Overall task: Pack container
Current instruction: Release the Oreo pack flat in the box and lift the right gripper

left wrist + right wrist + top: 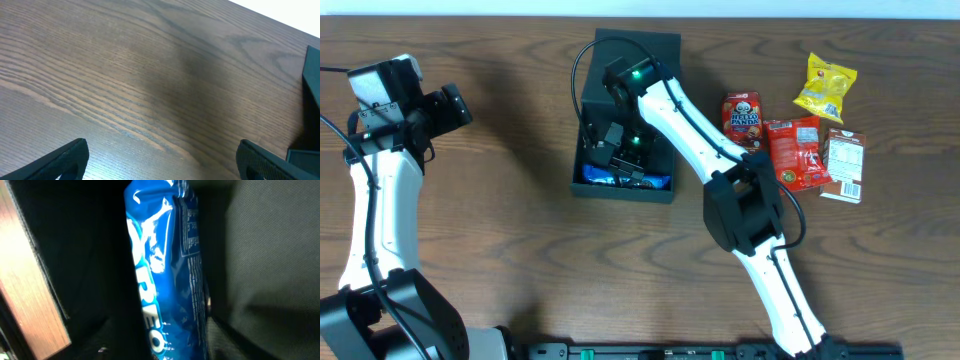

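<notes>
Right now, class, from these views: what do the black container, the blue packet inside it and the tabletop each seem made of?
The container looks like rigid cardboard, matte black: its flat panels show no shine. The blue packet looks like thin plastic film, glossy, with bright highlights and creases. The tabletop is brown wood or wood-look laminate, smooth; whether the grain is real cannot be told.

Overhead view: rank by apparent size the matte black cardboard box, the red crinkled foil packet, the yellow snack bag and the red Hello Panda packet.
1. matte black cardboard box, clearly largest.
2. red crinkled foil packet.
3. yellow snack bag.
4. red Hello Panda packet.
</notes>
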Action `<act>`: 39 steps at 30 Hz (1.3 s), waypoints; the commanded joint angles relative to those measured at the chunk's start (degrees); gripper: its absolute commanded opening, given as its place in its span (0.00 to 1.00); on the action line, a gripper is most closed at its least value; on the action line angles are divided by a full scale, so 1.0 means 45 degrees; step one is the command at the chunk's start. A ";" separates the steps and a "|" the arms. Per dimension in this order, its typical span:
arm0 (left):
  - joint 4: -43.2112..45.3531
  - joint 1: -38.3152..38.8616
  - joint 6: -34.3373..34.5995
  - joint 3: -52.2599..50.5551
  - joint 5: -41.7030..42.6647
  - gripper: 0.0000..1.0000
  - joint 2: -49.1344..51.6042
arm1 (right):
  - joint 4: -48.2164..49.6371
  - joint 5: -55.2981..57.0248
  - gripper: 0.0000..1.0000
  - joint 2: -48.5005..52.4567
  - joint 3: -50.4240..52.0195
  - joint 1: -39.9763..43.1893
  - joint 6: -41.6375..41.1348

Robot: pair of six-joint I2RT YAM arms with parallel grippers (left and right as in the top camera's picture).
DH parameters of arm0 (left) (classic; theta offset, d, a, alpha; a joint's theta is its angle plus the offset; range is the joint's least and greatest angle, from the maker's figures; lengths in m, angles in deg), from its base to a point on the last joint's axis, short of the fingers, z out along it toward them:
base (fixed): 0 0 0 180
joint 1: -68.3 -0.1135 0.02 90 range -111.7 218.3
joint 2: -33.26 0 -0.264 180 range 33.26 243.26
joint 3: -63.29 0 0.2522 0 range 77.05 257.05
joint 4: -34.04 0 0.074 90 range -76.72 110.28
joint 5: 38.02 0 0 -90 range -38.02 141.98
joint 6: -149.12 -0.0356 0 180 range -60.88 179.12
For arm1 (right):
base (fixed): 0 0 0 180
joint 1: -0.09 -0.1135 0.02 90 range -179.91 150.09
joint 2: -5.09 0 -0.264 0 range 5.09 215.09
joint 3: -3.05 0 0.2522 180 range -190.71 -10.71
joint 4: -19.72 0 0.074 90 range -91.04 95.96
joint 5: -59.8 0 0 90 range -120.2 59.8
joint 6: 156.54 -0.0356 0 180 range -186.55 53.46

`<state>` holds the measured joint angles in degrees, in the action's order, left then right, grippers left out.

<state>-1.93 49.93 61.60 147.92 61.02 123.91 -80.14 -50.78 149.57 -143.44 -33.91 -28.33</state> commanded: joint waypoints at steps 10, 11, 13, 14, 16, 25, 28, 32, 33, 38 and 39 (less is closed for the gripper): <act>0.0044 -0.0083 -0.0277 0.0170 0.0112 0.95 -0.0005 | 0.0967 -0.0102 0.59 -0.0321 -0.0330 -0.0034 -0.0709; 0.0044 -0.0083 -0.0277 0.0170 0.0151 0.95 -0.0005 | 0.1122 -0.0117 0.59 -0.0321 -0.0457 -0.0034 -0.0884; 0.0039 -0.0083 -0.0272 0.0170 0.0311 0.95 -0.0005 | 0.1156 -0.0209 0.58 -0.0325 -0.0811 -0.0034 -0.0991; 0.0029 -0.0078 -0.0272 0.0170 0.0340 0.95 -0.0005 | 0.1132 -0.0233 0.58 -0.0325 -0.1059 -0.0034 -0.1127; -0.0010 -0.0078 -0.0272 0.0170 0.0340 0.95 -0.0005 | 0.0981 -0.0500 0.59 -0.0325 -0.1506 -0.0024 -0.1151; -0.0073 -0.0078 -0.0267 0.0170 0.0937 0.95 -0.0005 | 0.3162 -0.0665 0.07 -0.0291 -0.1005 0.0219 -0.2948; -0.0151 -0.0078 -0.0126 0.0170 0.1389 0.95 -0.0005 | 0.4124 0.0117 0.01 -0.0291 0.0000 0.0189 -0.3701; -0.0296 -0.0078 -0.0131 0.0170 0.1394 0.95 -0.0005 | 0.4512 0.0287 0.01 -0.0291 0.0884 0.0180 -0.3929; -0.0325 -0.0078 -0.0126 0.0170 0.1394 0.95 -0.0005 | 0.4512 0.0291 0.02 -0.0291 0.1010 0.0180 -0.3925; -0.0355 -0.0078 -0.0126 0.0170 0.1394 0.95 -0.0005 | 0.4464 0.0277 0.02 -0.0291 0.1598 0.0151 -0.3925; -0.0379 -0.0078 -0.0126 0.0170 0.1394 0.95 -0.0005 | 0.4371 0.0248 0.01 -0.0291 0.1705 0.0121 -0.3920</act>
<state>-3.42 49.93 61.65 147.92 66.83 123.91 -60.10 -49.69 149.40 -137.01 -33.80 -45.16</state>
